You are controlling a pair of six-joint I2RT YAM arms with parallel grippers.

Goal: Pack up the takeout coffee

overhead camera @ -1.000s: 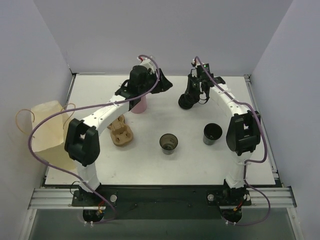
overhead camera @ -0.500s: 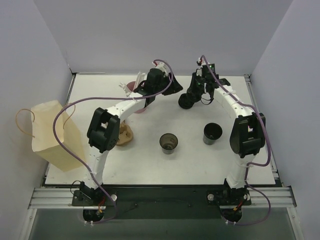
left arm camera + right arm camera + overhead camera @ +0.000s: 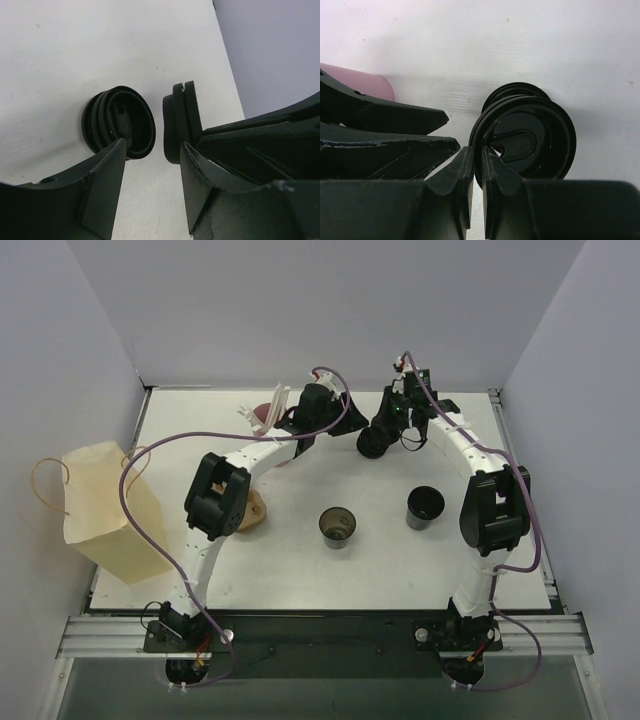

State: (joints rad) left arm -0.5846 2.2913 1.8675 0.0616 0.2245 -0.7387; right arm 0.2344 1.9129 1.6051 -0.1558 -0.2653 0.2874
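My right gripper (image 3: 477, 150) is shut on the rim of a black lid (image 3: 530, 137), held on edge just above a second black lid (image 3: 512, 91) lying on the table. In the top view that held lid (image 3: 371, 444) sits at the back centre under the right gripper (image 3: 380, 433). The left gripper (image 3: 152, 145) hangs open right beside it, nothing between its fingers, with the lying lid (image 3: 120, 122) ahead on the left and the held lid (image 3: 179, 122) on the right. A pink cup (image 3: 362, 82) stands behind the left fingers. Two dark cups (image 3: 337, 526) (image 3: 425, 507) stand open mid-table.
A brown cardboard cup carrier (image 3: 256, 509) lies partly under the left arm. A paper bag (image 3: 100, 505) with handles stands off the table's left edge. The two grippers are very close together at the back of the table (image 3: 300, 570).
The left arm has swung right from over the pink cup to beside the lids, and its jaws have narrowed slightly. The right gripper has kept its hold and hardly moved.
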